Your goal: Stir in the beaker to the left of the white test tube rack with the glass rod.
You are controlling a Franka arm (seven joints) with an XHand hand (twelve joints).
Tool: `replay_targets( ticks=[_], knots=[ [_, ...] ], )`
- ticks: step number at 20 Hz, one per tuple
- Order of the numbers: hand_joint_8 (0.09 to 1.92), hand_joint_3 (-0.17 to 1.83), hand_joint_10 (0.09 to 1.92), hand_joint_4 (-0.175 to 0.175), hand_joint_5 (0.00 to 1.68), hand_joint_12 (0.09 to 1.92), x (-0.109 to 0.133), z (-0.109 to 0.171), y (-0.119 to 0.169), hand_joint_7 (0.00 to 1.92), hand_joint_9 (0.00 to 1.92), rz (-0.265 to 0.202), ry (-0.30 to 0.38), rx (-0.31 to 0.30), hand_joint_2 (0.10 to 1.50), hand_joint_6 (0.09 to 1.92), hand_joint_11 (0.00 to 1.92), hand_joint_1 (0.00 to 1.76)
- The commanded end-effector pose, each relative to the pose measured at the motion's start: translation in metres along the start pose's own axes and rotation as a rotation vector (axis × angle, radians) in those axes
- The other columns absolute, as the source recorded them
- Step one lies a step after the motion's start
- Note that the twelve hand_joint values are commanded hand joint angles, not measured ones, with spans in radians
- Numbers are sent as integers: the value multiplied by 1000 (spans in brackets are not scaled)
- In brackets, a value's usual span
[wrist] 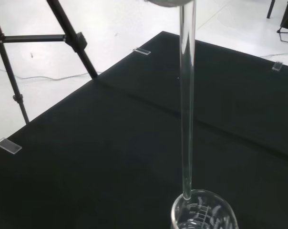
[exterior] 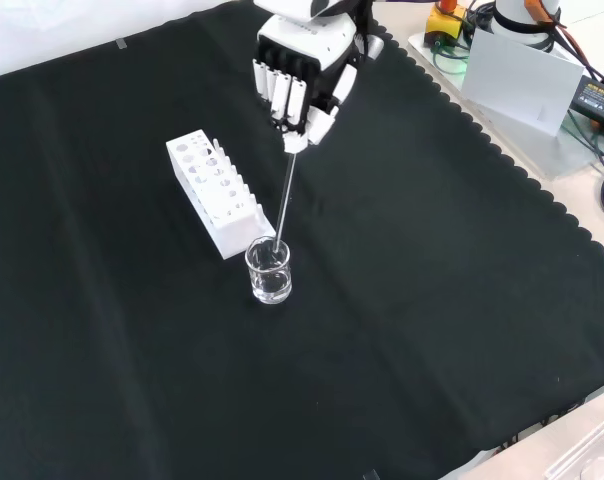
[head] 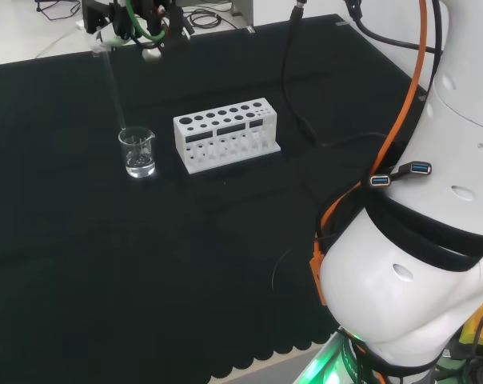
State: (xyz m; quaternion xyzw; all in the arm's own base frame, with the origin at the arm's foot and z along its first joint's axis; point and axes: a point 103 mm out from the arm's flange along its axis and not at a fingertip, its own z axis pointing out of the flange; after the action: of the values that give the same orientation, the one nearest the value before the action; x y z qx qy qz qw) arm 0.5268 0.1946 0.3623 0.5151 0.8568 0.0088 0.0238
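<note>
I see the fingers [exterior: 282, 98] curled round the top of the glass rod [exterior: 285, 195]; the hand [exterior: 300, 75] hangs above, the rod's tip at the rim of the beaker [exterior: 269, 272], just beside the white test tube rack [exterior: 213, 191].

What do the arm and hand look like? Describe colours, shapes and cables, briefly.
The hand is white with black parts between its boxy, segmented white fingers. The arm is built of large, rounded, glossy white links with black bands at the joints. An orange cable and black cables run along it, ending in two blue-tipped plugs.
</note>
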Motion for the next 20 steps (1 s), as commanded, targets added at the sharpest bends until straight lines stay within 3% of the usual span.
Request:
replay_targets(
  ticks=[1,20],
  knots=[
    [1017,-175,894,-175,1375,610,-9,3,0,1170,1531,11,1,5,1106,87,1589,1312],
    [1019,-175,898,-175,1377,617,-30,31,13,1169,1531,16,22,42,1106,87,1584,1312]
  ],
)
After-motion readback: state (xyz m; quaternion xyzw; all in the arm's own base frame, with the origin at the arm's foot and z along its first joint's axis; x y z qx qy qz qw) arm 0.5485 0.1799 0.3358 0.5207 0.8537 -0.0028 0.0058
